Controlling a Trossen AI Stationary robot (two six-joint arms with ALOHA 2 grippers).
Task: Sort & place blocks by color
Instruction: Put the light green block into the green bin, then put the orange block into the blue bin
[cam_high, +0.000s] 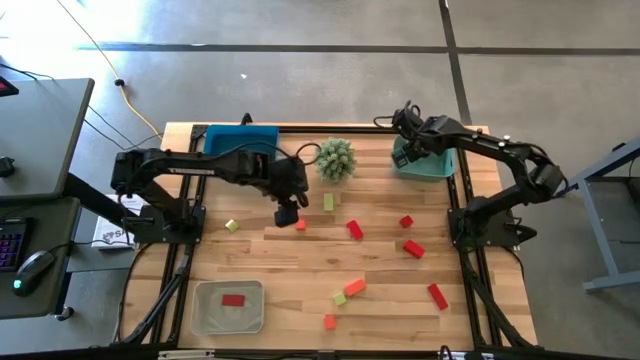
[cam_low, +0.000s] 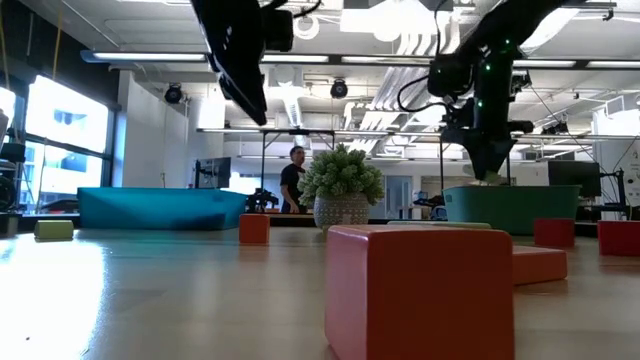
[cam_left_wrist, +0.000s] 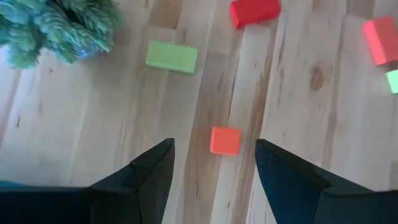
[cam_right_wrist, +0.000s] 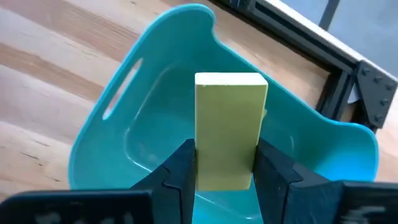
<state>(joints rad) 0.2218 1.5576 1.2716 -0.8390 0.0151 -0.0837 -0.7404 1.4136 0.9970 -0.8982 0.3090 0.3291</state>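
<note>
Yellow-green block between right tool fingers

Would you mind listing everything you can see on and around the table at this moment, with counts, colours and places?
red blocks: five, red; four from the table's middle to its right, one in the tray
orange blocks: three, orange; one below the left gripper, two front middle
yellow-green blocks: three, yellow-green; loose on the table
yellow-green bar: one, held above the teal bin
plant: one, green, back middle
blue bin: one, blue, back left
teal bin: one, teal, back right
tray: one, clear, front left
table: one, light wood
person: one, dark top, far room
left gripper: open, above an orange block
right gripper: shut on the bar
</note>
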